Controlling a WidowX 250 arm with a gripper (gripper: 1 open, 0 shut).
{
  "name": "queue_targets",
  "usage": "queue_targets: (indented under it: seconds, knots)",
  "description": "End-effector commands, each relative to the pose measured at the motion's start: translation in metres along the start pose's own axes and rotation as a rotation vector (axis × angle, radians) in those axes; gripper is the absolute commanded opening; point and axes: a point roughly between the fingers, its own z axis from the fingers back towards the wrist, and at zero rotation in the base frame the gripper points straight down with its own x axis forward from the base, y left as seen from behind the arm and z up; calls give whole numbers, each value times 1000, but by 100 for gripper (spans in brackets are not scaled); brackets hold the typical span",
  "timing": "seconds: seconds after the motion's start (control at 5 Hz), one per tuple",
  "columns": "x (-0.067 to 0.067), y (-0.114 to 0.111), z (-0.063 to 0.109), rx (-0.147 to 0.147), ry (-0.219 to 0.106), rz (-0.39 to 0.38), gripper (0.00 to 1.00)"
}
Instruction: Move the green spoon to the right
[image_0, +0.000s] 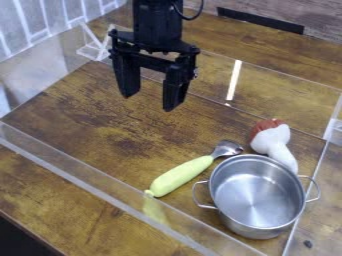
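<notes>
- Camera view: the black tool (150, 97) is seen pointing straight down over the far left part of the wooden counter (94, 125), its two fingers spread wide and nothing held between them.
- The spoon (191, 171) is laid flat on the counter near the right, well apart from the tool, its green handle angled toward the near left.
- Its silver bowl is found just beside the pot (255, 195) rim.
- A mushroom toy (274, 140) is lying just beyond the pot.
</notes>
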Motion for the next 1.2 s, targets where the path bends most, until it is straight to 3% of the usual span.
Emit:
queue_targets:
  seconds: [0.0, 0.2, 0.4, 0.6, 1.0]
  knots:
    - [10, 10, 11, -6, -32, 34, 100]
    - [14, 15, 6, -9, -14, 51, 100]
    - [8, 16, -7, -10, 5, 35, 0]
    - [-1, 13, -18, -17, 9, 14, 100]
    - [2, 4, -50, -45, -49, 30, 100]
